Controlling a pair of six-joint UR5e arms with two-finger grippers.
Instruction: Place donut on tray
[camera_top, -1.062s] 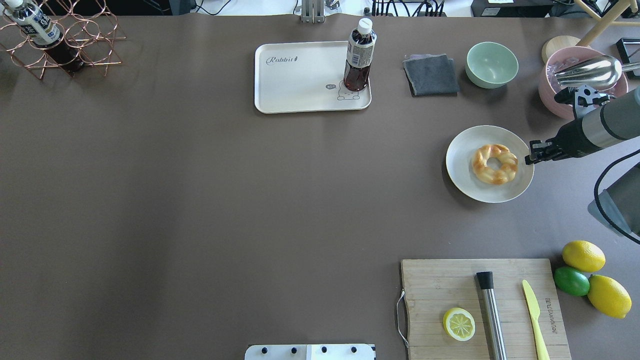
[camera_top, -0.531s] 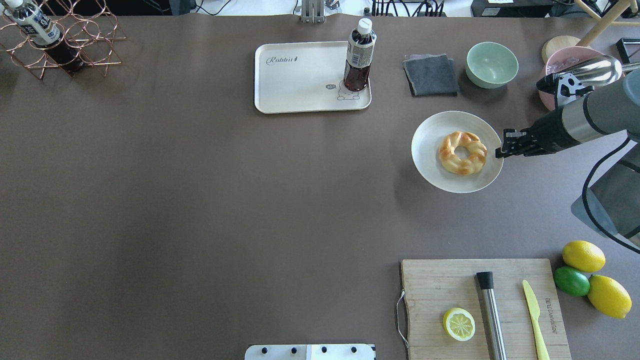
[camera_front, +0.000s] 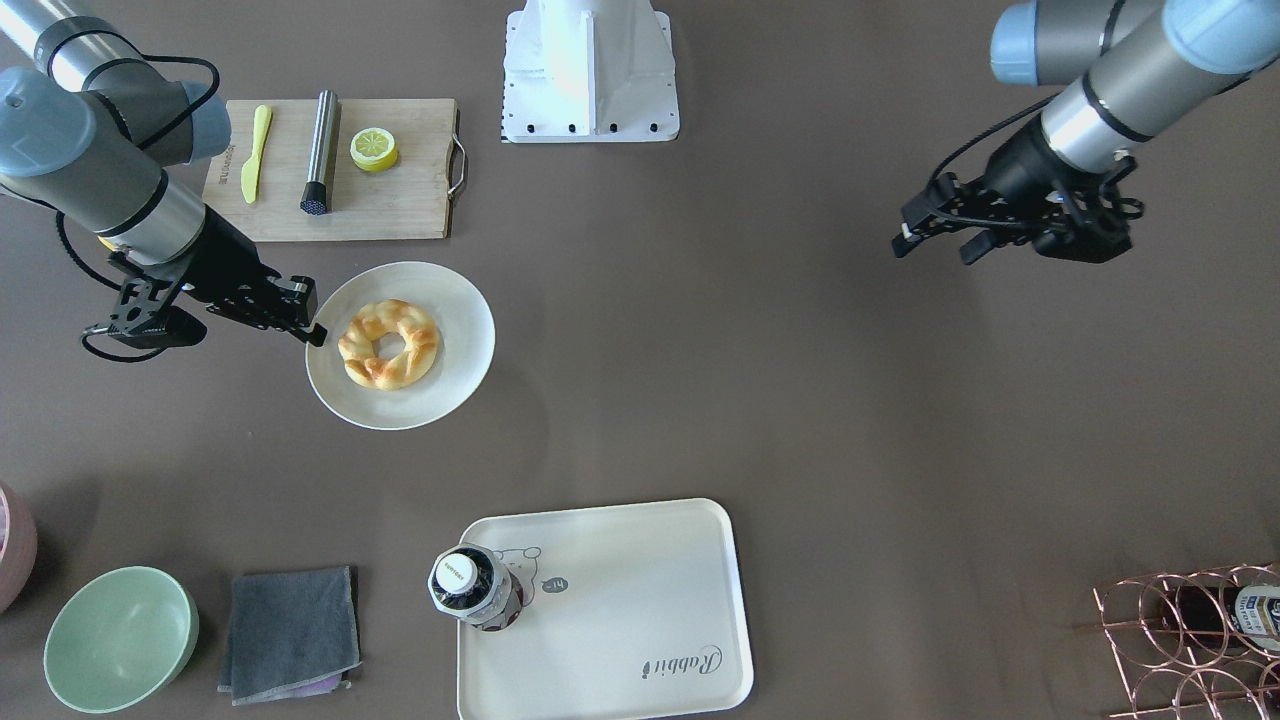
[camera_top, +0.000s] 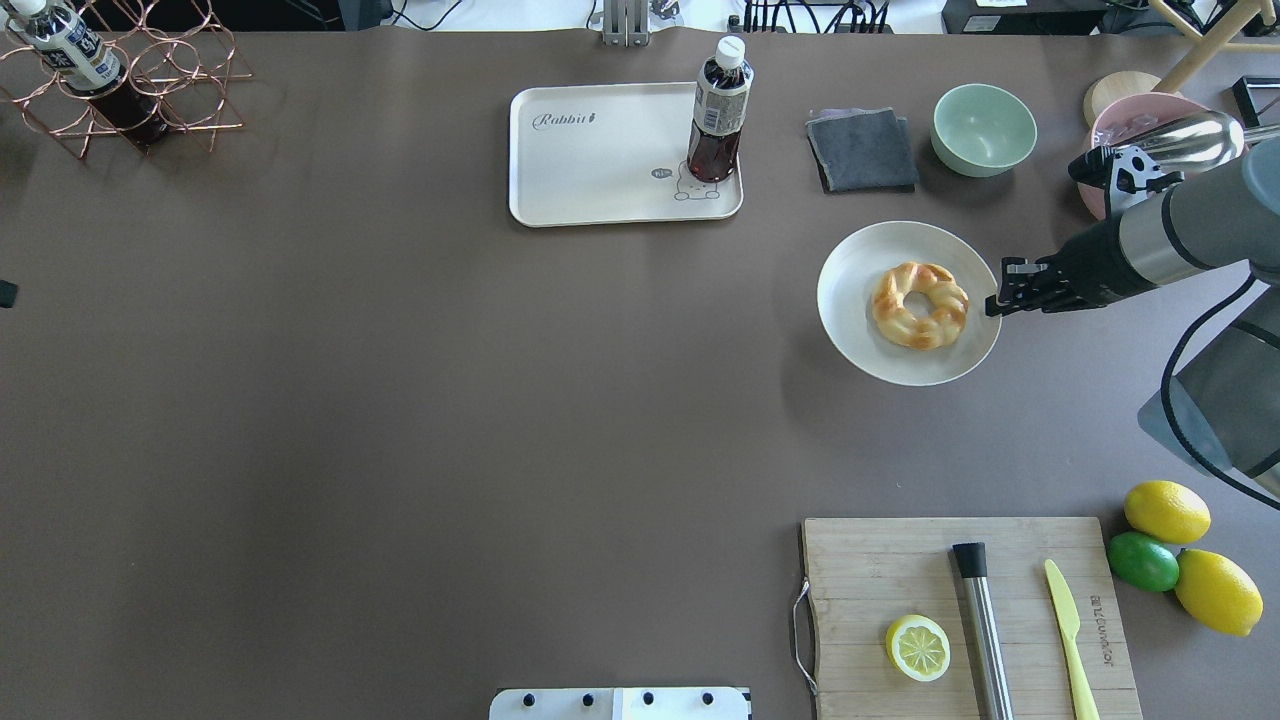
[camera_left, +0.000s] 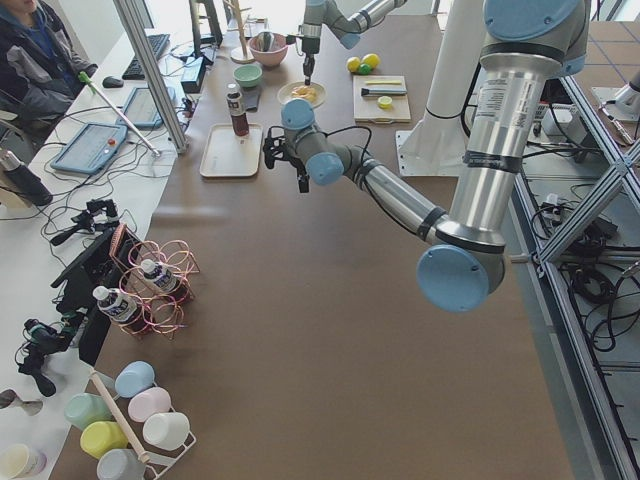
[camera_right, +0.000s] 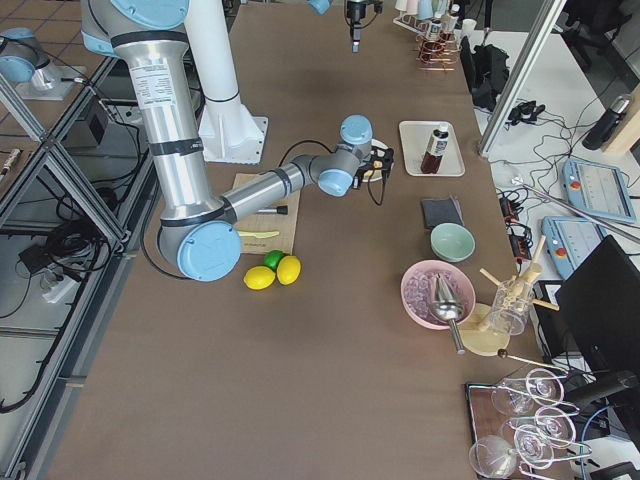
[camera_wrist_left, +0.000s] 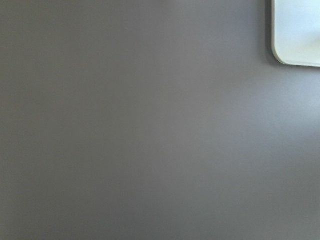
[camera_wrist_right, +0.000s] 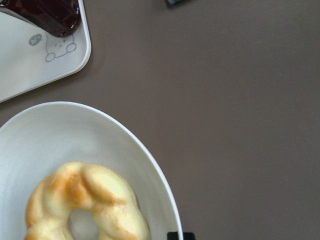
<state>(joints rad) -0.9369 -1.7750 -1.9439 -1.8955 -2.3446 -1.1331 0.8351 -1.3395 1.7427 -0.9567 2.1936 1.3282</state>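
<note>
Donut (camera_top: 920, 305) on the round plate (camera_top: 858, 268), shifted with it across the bench (camera_top: 400, 400) toward the tray (camera_top: 600, 165), yet well apart from it. Right fingers (camera_top: 1008, 296) clenched on the plate's rim; left fingers (camera_front: 915, 232) spread, moving in over the table. Brings the drop-off nearer; needs a further carry.

**Item Count: Table Surface**

- Donut (camera_top: 920, 305): 1
- Tray (camera_top: 600, 190): 1
- Plate (camera_top: 850, 330): 1
- Bowls: 2, made up of one green bowl (camera_top: 984, 128) and one pink bowl (camera_right: 418, 285)
- Grey cloth (camera_top: 862, 150): 1
- Cutting board (camera_top: 880, 570): 1
- Lemon half (camera_top: 918, 648): 1
- Whole lemons (camera_top: 1167, 512): 2
- Lime (camera_top: 1143, 561): 1
- Yellow knife (camera_top: 1070, 630): 1
- Metal rod (camera_top: 985, 630): 1
- Wire rack (camera_top: 180, 80): 1
- Bottles (camera_top: 718, 110): 2 in the overhead view
</note>
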